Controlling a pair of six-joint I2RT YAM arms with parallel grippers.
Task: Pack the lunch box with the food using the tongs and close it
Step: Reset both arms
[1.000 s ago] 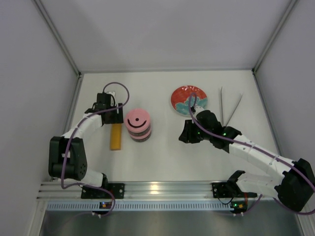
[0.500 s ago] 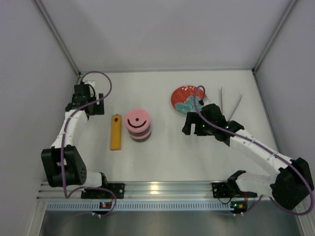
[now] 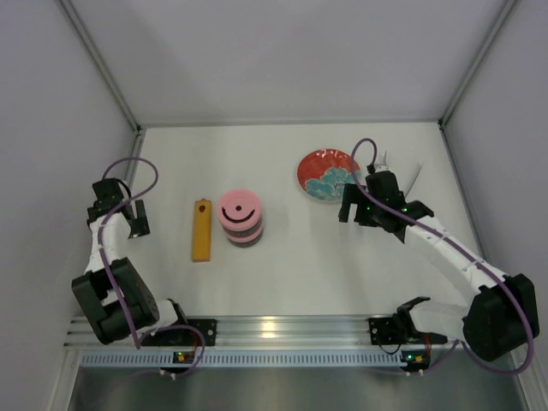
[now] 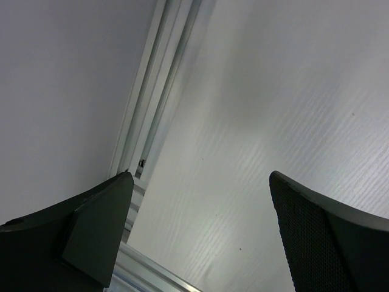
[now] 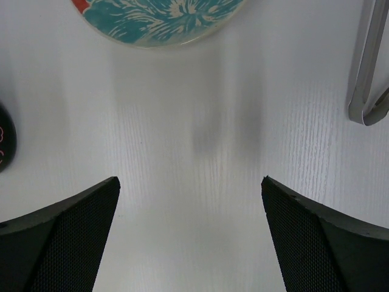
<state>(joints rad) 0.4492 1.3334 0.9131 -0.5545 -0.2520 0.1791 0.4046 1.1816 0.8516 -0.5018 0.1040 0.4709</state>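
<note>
You have the right gripper [image 5: 189, 182] with jaws wide and empty; the tongs [image 5: 364, 61] lie just ahead and to its right, toward the table's far right corner, long axis near-to-far, joined end nearest you; this gripper is the nearer. The left gripper [image 4: 200, 176] is wide and empty at the table's left edge; the lunch box [image 3: 240, 214] stands stacked and lidded, left of centre; no food is visible; the right arm hides the tongs' joint from above.

Right wrist view: the tongs [image 5: 368, 79] run off the frame at 2 o'clock, so only the bent end shows. The plate [image 5: 159, 18] is cropped at 12 o'clock. A dark curved thing [image 5: 5, 140] at 9 o'clock is mostly out of frame (cannot identify). From above, my right arm [image 3: 437, 244] covers the tongs' near end. The lunch box [image 3: 239, 216] is lidded, its contents hidden.
</note>
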